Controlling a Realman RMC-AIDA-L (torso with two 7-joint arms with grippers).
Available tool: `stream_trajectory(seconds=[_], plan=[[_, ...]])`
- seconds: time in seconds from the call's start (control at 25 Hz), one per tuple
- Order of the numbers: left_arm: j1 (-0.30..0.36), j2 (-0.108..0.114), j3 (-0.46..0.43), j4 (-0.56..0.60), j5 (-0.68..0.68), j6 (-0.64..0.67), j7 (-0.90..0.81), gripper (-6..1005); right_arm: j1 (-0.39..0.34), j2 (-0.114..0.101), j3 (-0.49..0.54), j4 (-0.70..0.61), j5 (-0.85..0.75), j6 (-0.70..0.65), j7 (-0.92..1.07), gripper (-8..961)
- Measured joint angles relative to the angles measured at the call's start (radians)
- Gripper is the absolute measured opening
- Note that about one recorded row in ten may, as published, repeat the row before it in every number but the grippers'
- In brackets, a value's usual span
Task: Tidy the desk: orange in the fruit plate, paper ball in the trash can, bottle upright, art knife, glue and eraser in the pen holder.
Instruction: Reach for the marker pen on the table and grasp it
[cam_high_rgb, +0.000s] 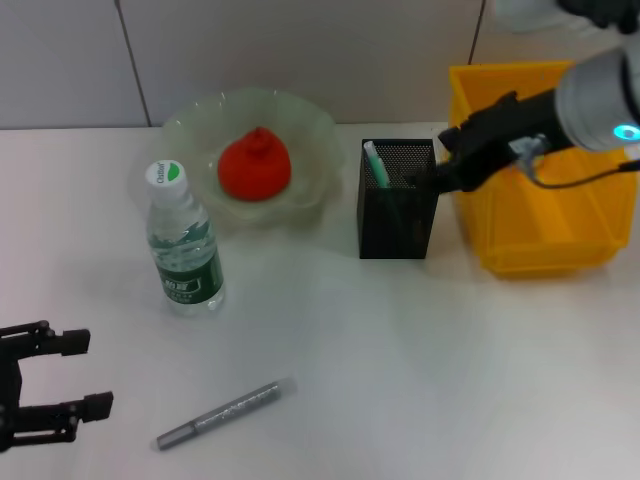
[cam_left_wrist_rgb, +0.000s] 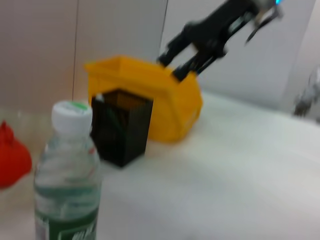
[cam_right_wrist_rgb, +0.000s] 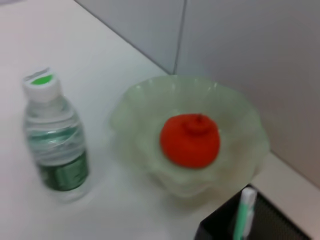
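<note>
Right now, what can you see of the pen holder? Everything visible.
The pen holder is a square black mesh cup, metal by its look, standing upright on the white desk between the fruit plate and the yellow trash can. The mint-green art knife stands inside, leaning at a corner and poking above the rim. The right pincer hovers at its rim on the trash-can side; contact cannot be judged. Nothing else visibly touches it.

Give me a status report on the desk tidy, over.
Left gripper open, moving slowly at near desk edge. Right gripper at the pen holder, by the trash can. Orange in plate, bottle upright, knife in holder. Glue still on desk, unobstructed.
</note>
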Motion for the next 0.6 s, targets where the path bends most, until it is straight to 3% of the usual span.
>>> stream_trajectory(seconds=[0.12,0.28,0.32,0.48,0.52,0.6], plan=[[-0.043,-0.023,0.017,0.158,0.119,0.01,-0.123,646,-0.046,0.0,0.07,-0.017,0.101,-0.063,-0.103,634],[-0.078,-0.023,0.053,0.204,0.17,0.008,-0.214,643,-0.123,-0.001,0.177,-0.004,0.284,-0.156,-0.295,634],[-0.113,-0.022,0.088,0.229,0.207,0.008,-0.288,642,-0.143,-0.001,0.202,0.005,0.329,-0.183,-0.347,634],[-0.132,-0.024,0.136,0.262,0.249,-0.008,-0.343,640,-0.222,-0.002,0.273,0.079,0.46,-0.272,-0.55,635],[-0.143,-0.025,0.222,0.302,0.288,-0.047,-0.421,639,-0.241,-0.002,0.286,0.103,0.48,-0.285,-0.602,635],[-0.146,-0.025,0.281,0.323,0.306,-0.069,-0.467,638,-0.273,-0.002,0.313,0.157,0.497,-0.302,-0.697,635]])
